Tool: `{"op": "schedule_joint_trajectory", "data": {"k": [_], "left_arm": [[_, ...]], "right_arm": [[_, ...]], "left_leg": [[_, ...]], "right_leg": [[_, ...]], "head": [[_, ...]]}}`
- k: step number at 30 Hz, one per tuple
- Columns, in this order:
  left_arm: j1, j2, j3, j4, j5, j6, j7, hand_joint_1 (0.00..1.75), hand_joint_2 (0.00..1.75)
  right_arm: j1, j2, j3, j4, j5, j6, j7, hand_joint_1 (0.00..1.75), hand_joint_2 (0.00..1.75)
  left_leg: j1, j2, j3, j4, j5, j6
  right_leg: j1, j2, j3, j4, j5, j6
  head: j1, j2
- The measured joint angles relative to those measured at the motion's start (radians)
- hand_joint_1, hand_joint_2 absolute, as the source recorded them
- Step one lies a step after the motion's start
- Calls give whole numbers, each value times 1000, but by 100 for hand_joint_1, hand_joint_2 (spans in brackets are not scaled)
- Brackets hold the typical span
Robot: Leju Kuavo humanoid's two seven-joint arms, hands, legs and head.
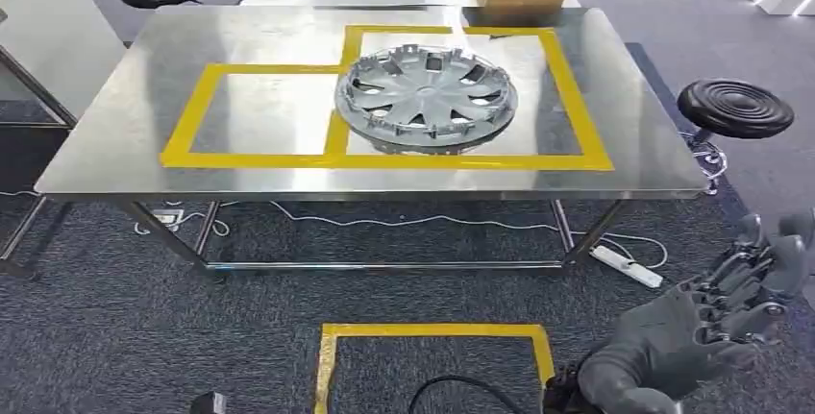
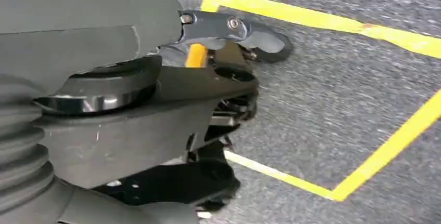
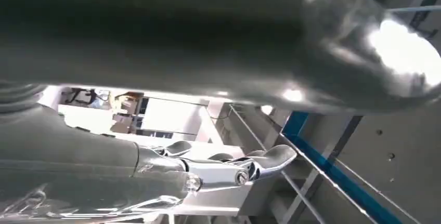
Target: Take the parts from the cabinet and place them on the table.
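Left hand [image 2: 208,104]: hangs low over the grey carpet [image 2: 333,104] beside yellow floor tape [image 2: 385,151]; one finger juts forward, the rest are folded in, holding a dark plastic part. Centre: silver wheel cover [image 1: 426,97], a spoked disc with a notched rim, lies flat on the steel worktop [image 1: 125,145] inside the right-hand yellow tape rectangle [image 1: 567,87]. Right hand [image 1: 711,323]: raised beside the worktop's near right corner, fingers loosely apart, empty; a black stool [image 1: 735,107] stands beyond it.
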Motion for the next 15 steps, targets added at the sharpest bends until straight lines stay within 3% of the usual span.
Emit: {"op": "schedule_joint_trajectory", "data": {"k": [1,2,3,5,7,8,9,11,12,13,14,15], "left_arm": [[0,0,0,0,0,0,0,0,175],[-1,0,0,0,0,0,0,0,175],[0,0,0,0,0,0,0,0,175],[-1,0,0,0,0,0,0,0,175],[0,0,0,0,0,0,0,0,175],[0,1,0,0,0,0,0,0,175],[0,1,0,0,0,1,0,0,175],[-1,2,0,0,0,2,-1,0,175],[0,2,0,0,0,3,-2,0,175],[0,2,0,0,0,4,-3,0,175],[0,2,0,0,0,4,-3,0,175],[0,2,0,0,0,4,-3,0,0]], "right_arm": [[0,0,0,0,0,0,0,0,0],[-1,0,0,0,0,0,0,0,0],[-1,0,1,0,0,0,0,0,0],[-1,0,1,1,0,0,0,0,0],[-1,0,1,1,0,0,0,0,0],[-1,0,2,2,0,0,0,0,0],[-2,0,2,2,0,0,0,0,0],[-1,0,2,2,-1,0,0,0,0],[0,0,2,2,-2,0,0,0,0],[1,0,1,3,-2,0,0,0,0],[3,0,0,3,-3,0,-1,0,0],[5,0,-2,3,-5,0,-2,0,0]], "left_leg": [[0,-1,-13,5,8,-3],[0,-2,-19,10,14,-8],[-5,-3,-24,13,19,-13],[-3,-2,-26,12,34,-24],[-1,-2,-31,11,47,-37],[1,-2,-42,25,14,-42],[1,-2,-59,71,-53,-48],[3,-2,-106,226,-166,-57],[3,-2,-121,293,-189,-59],[3,-2,-120,326,-180,-60],[3,-2,-97,314,-147,-61],[4,-2,-60,271,-110,-60]], "right_leg": [[0,0,72,-98,26,-3],[0,0,139,-196,1,-7],[3,1,182,-260,-20,-8],[6,4,160,-254,-15,-15],[3,2,145,-256,4,-38],[1,-3,136,-256,14,-44],[1,-2,122,-256,26,-52],[0,-2,96,-254,51,-55],[1,-2,79,-253,63,-54],[1,-3,61,-252,74,-52],[0,-3,47,-251,84,-49],[0,-3,33,-249,93,-46]], "head": [[1,0],[0,0],[0,0],[1,0],[-1,0],[0,0],[-7,0],[-9,0],[-10,0],[-9,0],[-10,0],[-9,0]]}}
